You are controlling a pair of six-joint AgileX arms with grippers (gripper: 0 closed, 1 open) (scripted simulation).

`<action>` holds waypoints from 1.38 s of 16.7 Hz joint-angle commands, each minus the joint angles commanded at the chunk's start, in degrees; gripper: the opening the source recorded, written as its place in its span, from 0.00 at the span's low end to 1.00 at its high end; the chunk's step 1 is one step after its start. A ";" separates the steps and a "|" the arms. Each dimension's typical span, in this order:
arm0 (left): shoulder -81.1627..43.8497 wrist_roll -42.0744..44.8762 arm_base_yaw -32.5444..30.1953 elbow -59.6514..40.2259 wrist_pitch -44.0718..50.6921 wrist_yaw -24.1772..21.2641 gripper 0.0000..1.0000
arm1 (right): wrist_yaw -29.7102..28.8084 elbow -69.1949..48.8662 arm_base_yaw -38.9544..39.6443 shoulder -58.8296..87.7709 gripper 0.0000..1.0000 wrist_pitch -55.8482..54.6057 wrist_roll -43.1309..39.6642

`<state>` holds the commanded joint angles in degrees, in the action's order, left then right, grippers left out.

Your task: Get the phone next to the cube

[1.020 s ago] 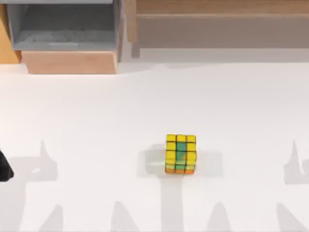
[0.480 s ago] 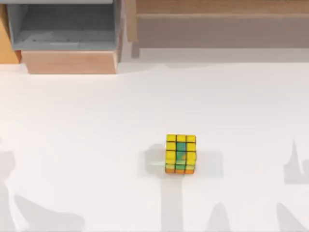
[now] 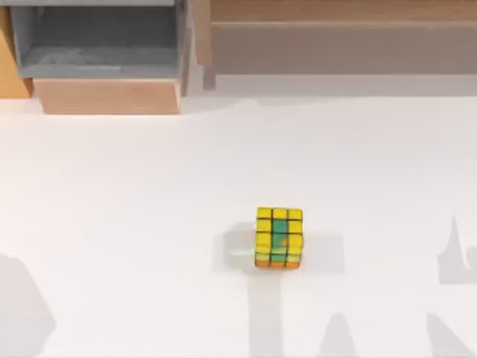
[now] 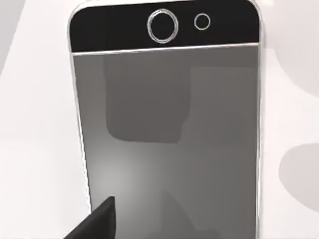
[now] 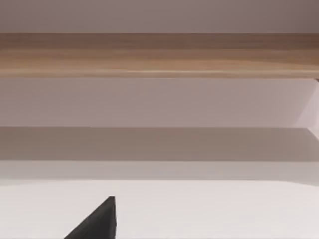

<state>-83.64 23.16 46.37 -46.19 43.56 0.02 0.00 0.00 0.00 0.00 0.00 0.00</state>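
One cube (image 3: pixel 279 238) sits mid counter (image 3: pixel 149 194). You see phone (image 4: pixel 167 134) lying flat under left gripper (image 4: pixel 94 224). Fingers: can't tell, either arm.

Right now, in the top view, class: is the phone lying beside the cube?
No: the cube stands alone on the white table, nothing beside it.

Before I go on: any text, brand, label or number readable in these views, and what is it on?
None: no words, brands or numbers can be read.
The phone: blank grey screen; its black bezel bears two round rings, no lettering.
The cube: coloured tiles and black grid lines, no print.
The wooden shelf and table: unmarked.
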 joint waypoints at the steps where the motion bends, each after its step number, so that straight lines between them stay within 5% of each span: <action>1: -2.96 0.90 1.83 -1.94 1.57 0.01 1.00 | 0.00 0.00 0.00 0.00 1.00 0.00 0.00; 11: -10.64 3.06 6.25 -6.74 5.00 -0.01 1.00 | 0.00 0.00 0.00 0.00 1.00 0.00 0.00; 22: -15.84 3.28 6.53 -2.23 -4.62 -0.03 1.00 | 0.00 0.00 0.00 0.00 1.00 0.00 0.00; 23: -15.84 3.28 6.53 -2.23 -4.62 -0.03 0.92 | 0.00 0.00 0.00 0.00 1.00 0.00 0.00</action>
<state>-99.49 26.44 52.90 -48.42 38.94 -0.02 0.00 0.00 0.00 0.00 0.00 0.00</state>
